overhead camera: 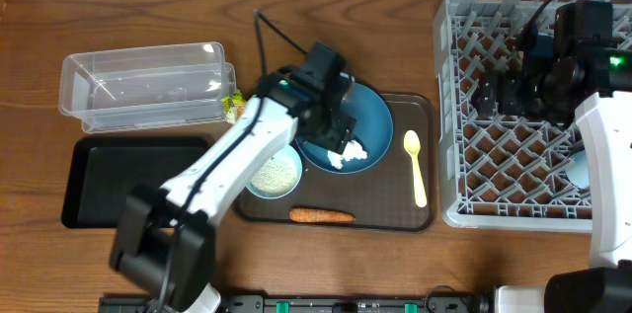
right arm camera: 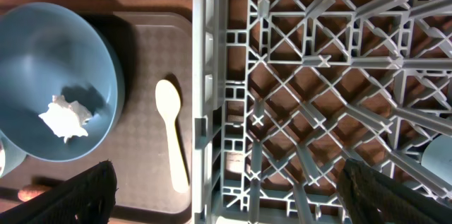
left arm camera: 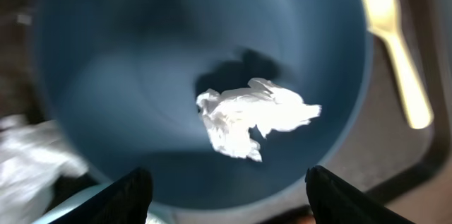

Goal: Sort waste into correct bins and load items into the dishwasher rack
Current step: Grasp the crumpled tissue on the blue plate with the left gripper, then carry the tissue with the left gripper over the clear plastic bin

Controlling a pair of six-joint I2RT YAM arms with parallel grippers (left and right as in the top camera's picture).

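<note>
Dishwasher rack (overhead camera: pixel 449 106): grey lattice crate at the table's right. The right gripper (right arm camera: pixel 229 181) hangs over it, jaws spread wide, nothing between them.
Serving tray (overhead camera: pixel 385 209): dark brown, mid-table. It carries the plate, spoon (overhead camera: pixel 416 165), carrot (overhead camera: pixel 321 216) and a light blue bowl (overhead camera: pixel 275 173) of grains.
Bins: clear tub (overhead camera: pixel 148 81) and black tray (overhead camera: pixel 109 180), left of the serving tray, well apart from the plate.
Plate (overhead camera: pixel 380 116): dark blue, lying flat on the serving tray.
Left gripper (left arm camera: pixel 227 178): poised above the plate, fingers (left arm camera: pixel 131 192) partly apart and empty.
Tissue (left arm camera: pixel 254 118): crumpled white wad resting on the plate, slightly right of the gripper's midline.
Step in hand: judged to be lifting the tissue off the plate for binning.
Procedure: shift right until the wad sits midway between the fingers. Descend until the tips nearly meet the plate surface. Close on the bulk, not a loose corner. Lift vertically so the plate is not dragged.
Risk: a thin pinch may tear the tissue or let it slip.
</note>
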